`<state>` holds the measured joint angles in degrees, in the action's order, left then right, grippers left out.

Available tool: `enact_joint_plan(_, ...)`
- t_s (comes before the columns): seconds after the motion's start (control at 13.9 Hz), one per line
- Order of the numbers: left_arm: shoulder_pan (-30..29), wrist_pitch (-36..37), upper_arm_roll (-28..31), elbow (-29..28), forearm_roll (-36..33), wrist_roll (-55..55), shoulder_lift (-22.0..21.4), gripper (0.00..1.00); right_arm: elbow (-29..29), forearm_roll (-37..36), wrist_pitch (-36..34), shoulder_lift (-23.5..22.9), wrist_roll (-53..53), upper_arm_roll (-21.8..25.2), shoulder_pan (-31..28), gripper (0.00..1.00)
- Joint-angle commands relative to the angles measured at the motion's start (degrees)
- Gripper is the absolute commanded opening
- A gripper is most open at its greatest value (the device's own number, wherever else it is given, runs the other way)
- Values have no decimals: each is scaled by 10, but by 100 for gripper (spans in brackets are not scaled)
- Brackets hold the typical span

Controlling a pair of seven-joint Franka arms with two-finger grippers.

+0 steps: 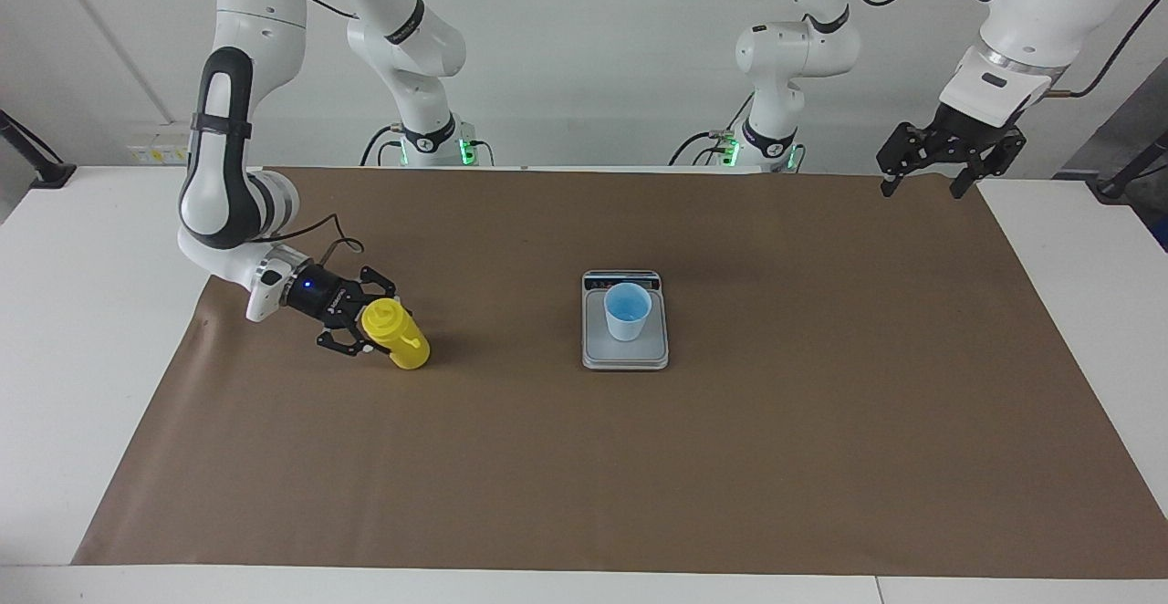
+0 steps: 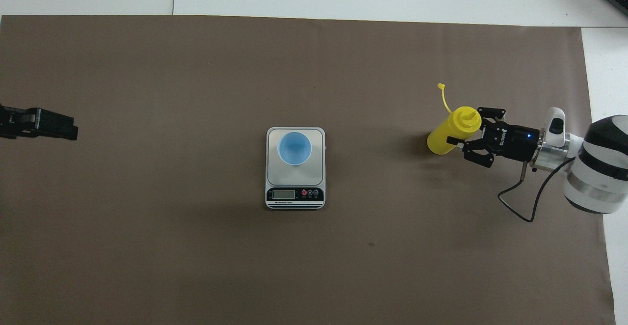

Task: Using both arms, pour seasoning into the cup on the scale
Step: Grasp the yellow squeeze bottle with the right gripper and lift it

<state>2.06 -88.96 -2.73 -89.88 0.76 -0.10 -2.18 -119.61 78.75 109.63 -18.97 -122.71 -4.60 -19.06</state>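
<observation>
- While the right gripper (image 1: 365, 324) pinches the tilted seasoning (image 1: 395, 337) at centre-left, apparently to carry it, the cup (image 1: 627, 310) sits on the scale (image 1: 625, 355) mid-frame.
- The left gripper (image 1: 923, 182) waits spread, upper right.

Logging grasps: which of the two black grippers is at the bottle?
The right gripper, at the tilted yellow plastic squeeze bottle; the left gripper waits away.

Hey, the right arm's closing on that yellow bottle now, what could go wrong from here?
The yellow bottle is tilted, not upright, with the right gripper around its upper part near the nozzle; it may tip over or slip as it is lifted. Its cap hangs loose on a tether, so the nozzle looks open and could spill before reaching the cup. The cup is narrow on the scale; a bump could topple it.
</observation>
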Motion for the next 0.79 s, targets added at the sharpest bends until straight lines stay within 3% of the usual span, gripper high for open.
enact_joint_plan(0.0, -7, -16, -3, -21, 10, 4, -16, 100, 17, 13, -2, -16, 7, -1, 3, 37)
enact_joint_plan(0.07, -7, -16, -3, -21, 10, 4, -16, 100, 17, 12, -2, -15, 7, -1, 3, 17)
enact_joint_plan(0.14, -6, -16, -3, -21, 9, 5, -16, 100, 20, 11, -3, -15, 8, -1, 3, 4)
enact_joint_plan(0.22, -5, -16, -3, -21, 9, 9, -16, 100, 30, 3, -2, -12, 11, -1, 4, 0)
enact_joint_plan(0.43, -6, -10, -3, -21, 9, 4, -16, 100, 44, -32, 8, 14, 58, 2, 24, 0)
enact_joint_plan(0.72, -11, -7, -3, -21, 9, 4, -16, 100, 44, -143, 88, 104, 200, -1, 76, 0)
